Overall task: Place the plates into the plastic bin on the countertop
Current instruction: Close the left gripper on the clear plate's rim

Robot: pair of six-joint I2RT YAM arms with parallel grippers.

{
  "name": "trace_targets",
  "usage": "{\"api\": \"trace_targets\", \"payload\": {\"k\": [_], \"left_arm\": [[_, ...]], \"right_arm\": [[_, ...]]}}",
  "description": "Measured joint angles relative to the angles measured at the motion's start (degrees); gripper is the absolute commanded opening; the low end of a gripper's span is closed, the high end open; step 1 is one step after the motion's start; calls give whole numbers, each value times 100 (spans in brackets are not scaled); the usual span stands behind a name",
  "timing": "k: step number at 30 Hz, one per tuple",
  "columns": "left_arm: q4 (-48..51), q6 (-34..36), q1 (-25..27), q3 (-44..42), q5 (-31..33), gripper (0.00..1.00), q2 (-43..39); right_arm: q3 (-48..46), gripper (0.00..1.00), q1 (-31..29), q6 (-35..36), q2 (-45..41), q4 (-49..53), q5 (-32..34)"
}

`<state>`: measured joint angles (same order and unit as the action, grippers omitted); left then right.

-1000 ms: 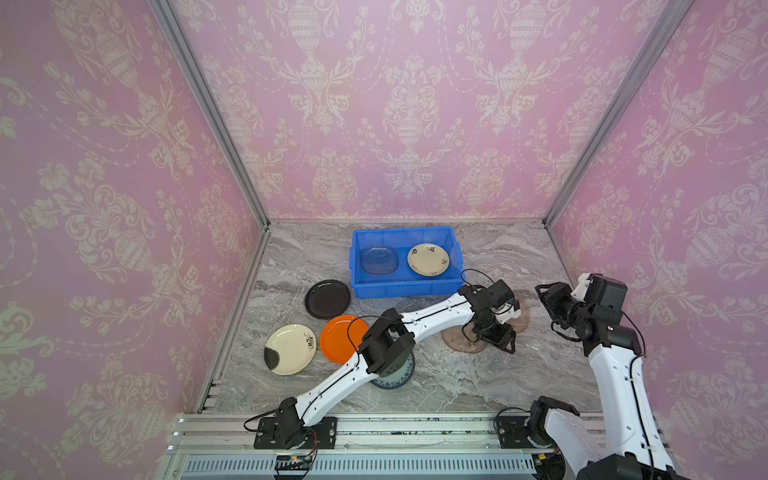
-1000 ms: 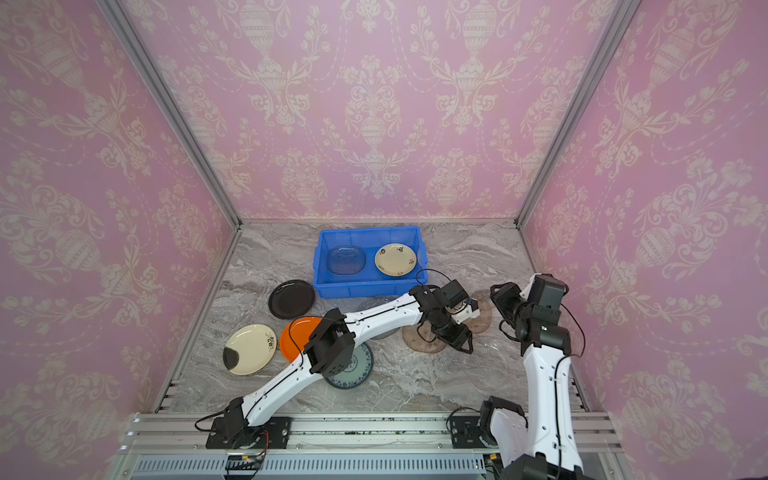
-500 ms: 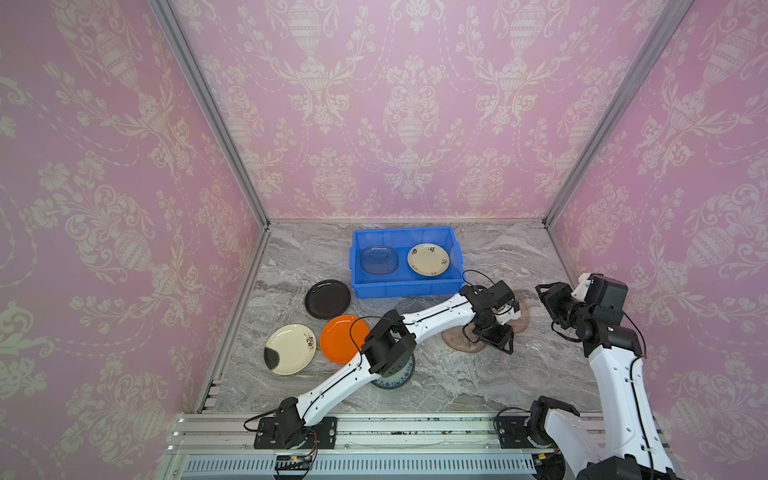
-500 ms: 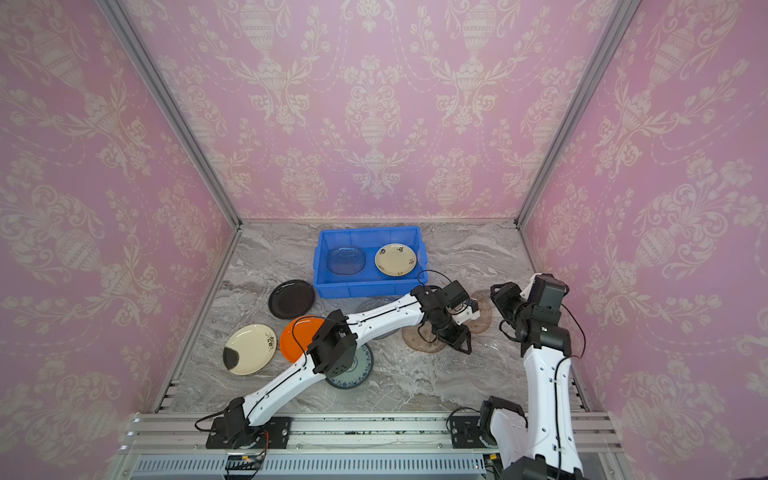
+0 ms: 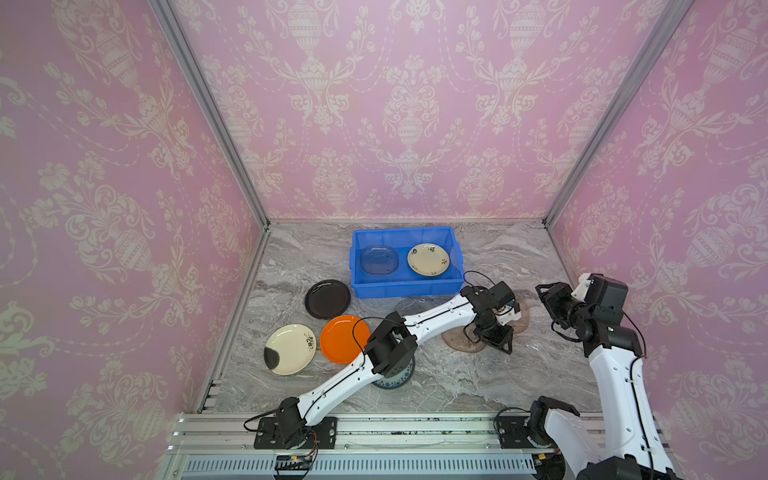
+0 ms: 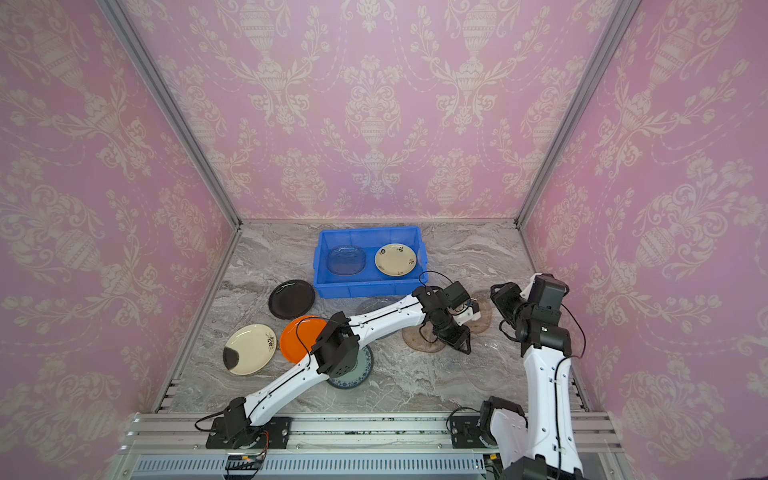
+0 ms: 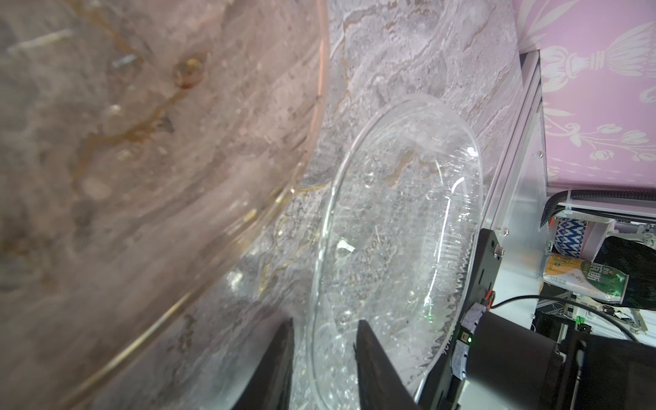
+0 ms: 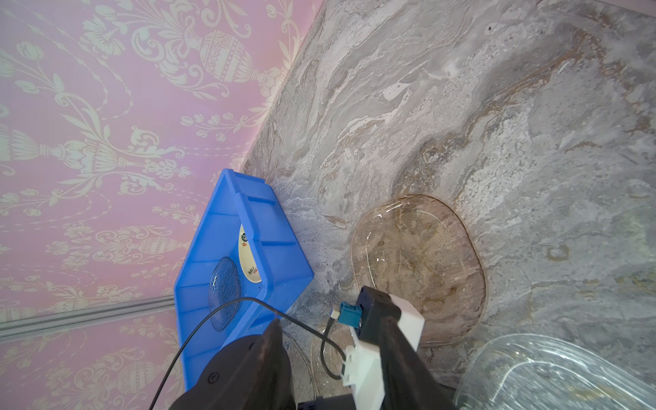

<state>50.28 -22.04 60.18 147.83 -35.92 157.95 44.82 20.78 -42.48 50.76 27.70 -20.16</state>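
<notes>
The blue plastic bin (image 5: 405, 289) at the back of the countertop (image 5: 457, 386) holds a grey glass plate (image 5: 379, 260) and a cream plate (image 5: 428, 259). My left gripper (image 5: 500, 344) reaches across to the right. In the left wrist view its open fingers (image 7: 369, 355) straddle the rim of a clear glass plate (image 7: 397, 230) lying flat, with a gap on either side. A brownish glass plate (image 7: 142, 142) lies beside it. My right gripper (image 5: 545, 291) hovers open and empty at the right.
Black (image 5: 327, 299), orange (image 5: 343, 338) and cream (image 5: 289, 349) plates lie at the left. A teal floral plate (image 5: 395, 380) sits under the left arm's elbow. A second brownish plate (image 5: 521, 316) lies behind the left wrist. Aluminium rails edge the front.
The left gripper's fingers have drawn closer together around the clear plate's rim. Both arms have stayed almost where they were.
</notes>
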Motion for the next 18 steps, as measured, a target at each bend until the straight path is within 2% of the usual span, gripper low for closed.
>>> {"api": "trace_targets", "payload": {"k": [3,18], "left_arm": [[35,-11,0,7,4,24,4],[166,-4,0,42,44,12,11]], "right_arm": [[-11,47,0,0,-4,-11,0],[-52,47,0,0,-4,-61,-72]]}}
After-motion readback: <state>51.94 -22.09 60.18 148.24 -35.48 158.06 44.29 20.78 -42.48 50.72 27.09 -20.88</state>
